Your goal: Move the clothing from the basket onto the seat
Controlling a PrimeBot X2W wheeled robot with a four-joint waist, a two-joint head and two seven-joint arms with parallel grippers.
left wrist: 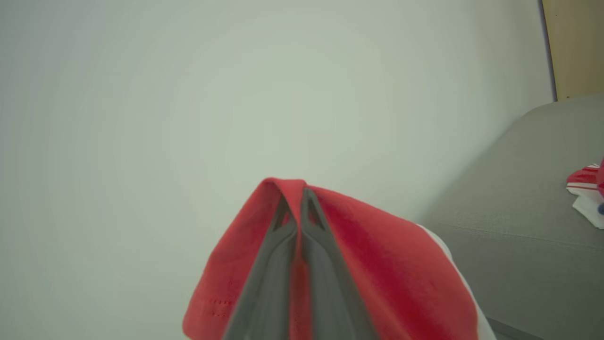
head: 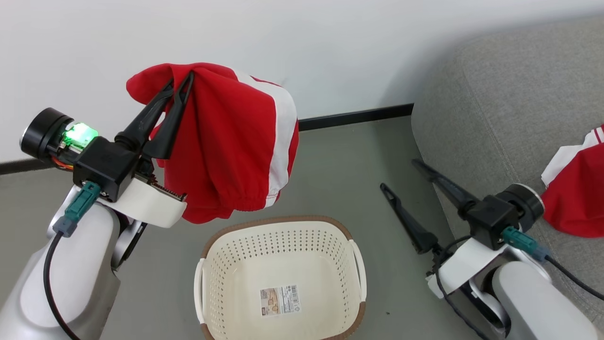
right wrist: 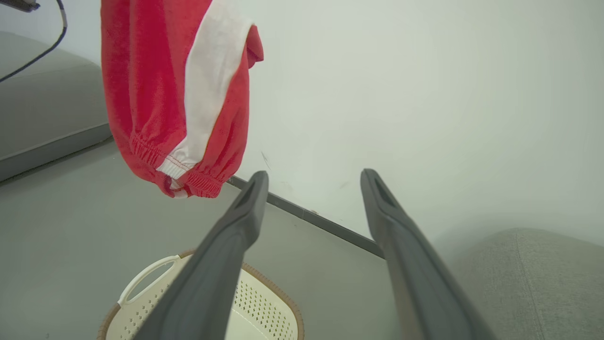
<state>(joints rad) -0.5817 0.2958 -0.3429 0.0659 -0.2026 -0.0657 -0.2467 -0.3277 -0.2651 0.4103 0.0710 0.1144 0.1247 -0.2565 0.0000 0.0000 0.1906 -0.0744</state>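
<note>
Clothing: one red garment (head: 236, 141) with a white panel is clamped in the left gripper (head: 180, 79), its two dark fingers pressed together on a fold at the upper edge. The cloth drapes over the fingers and hangs free. Its elastic hem is above and clear of the basket (head: 226, 264), which holds nothing but a barcode sticker (head: 280, 300). A second garment (head: 575, 189) lies on the seat (head: 495, 94), at the robot's right.

Assessment: the step in hand appears to be the handover to the right gripper.
- The pinch takes only a fold, so a slow, level sweep is advised.
- The hem should pass above the basket rim.
- The path should meet the right gripper (head: 400, 174), which is empty with its jaws spread wide, between basket and seat.
- Release is best made only once the right gripper has closed on the cloth, or it may fall.

Pose: the left forearm rises from the lower left of the head view. Its wrist is bent upward and its fingers angle up toward the wall. The right arm sits low beside the seat's front, its fingers pointing up and to the left.
</note>
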